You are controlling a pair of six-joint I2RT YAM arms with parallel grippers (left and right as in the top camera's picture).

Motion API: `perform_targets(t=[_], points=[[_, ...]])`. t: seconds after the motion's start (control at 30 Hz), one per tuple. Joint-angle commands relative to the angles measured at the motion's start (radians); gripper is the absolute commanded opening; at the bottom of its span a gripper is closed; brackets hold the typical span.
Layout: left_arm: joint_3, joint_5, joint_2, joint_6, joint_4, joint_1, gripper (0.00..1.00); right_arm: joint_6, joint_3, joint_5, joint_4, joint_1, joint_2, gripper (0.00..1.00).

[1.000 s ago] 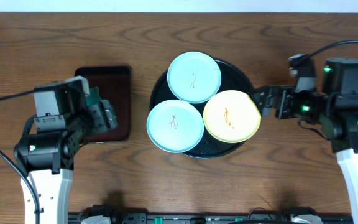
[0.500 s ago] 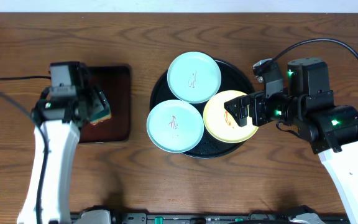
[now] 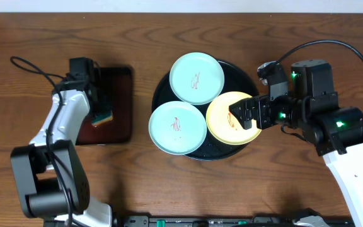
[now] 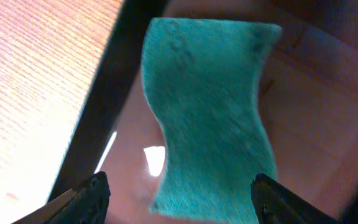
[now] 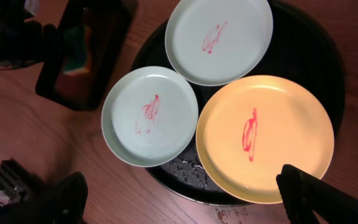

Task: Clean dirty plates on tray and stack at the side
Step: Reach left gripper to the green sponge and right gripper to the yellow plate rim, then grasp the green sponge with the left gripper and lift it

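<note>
Wood-grain tabletop (image 3: 169, 189); glossy round tray (image 3: 241, 79); sponge (image 4: 210, 112), seemingly fibrous.

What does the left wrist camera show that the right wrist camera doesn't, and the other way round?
Only the left wrist: a close-up of the teal sponge, fuzzy surface and all, with a glare spot beside it. Only the right wrist: the upper blue plate, lower blue plate and yellow plate, each smeared red, on the round black tray. Both: the sponge, the red-brown tray under it, and the wood table.
</note>
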Motion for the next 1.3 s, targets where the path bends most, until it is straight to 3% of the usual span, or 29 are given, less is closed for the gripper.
perform_targets(t=[0.0,0.17,0.33,0.37,0.43,0.67,0.73,0.87,1.0,1.27], points=[[-0.006,0.045,0.056,0.031,0.024,0.036,0.73,-0.003,0.013,0.003,-0.002,0.007,0.007,0.96],[-0.006,0.15,0.137,0.043,0.076,0.056,0.62,-0.003,0.013,0.003,0.001,0.007,0.007,0.96],[-0.006,0.179,0.175,0.043,0.091,0.056,0.26,-0.003,0.013,0.003,0.001,0.007,0.007,0.95],[-0.006,0.18,0.179,0.053,0.087,0.056,0.12,-0.003,0.013,0.003,0.001,0.007,0.007,0.95],[-0.006,0.18,0.18,0.063,0.07,0.056,0.07,-0.003,0.013,0.003,0.001,0.007,0.007,0.95],[0.051,0.206,0.096,0.077,-0.044,0.056,0.08,-0.003,0.013,0.003,0.001,0.007,0.007,0.95],[0.053,0.209,0.051,0.077,-0.06,0.056,0.16,-0.003,0.013,0.003,0.001,0.007,0.007,0.95],[0.053,0.209,0.0,0.077,-0.098,0.056,0.43,-0.003,0.013,0.003,0.002,0.007,0.007,0.95],[0.037,0.208,0.005,0.077,-0.116,0.056,0.57,-0.003,0.013,0.003,0.001,0.007,0.007,0.95],[-0.045,0.114,0.036,0.076,-0.034,0.056,0.6,-0.003,0.013,0.003,0.001,0.007,0.007,0.95]])
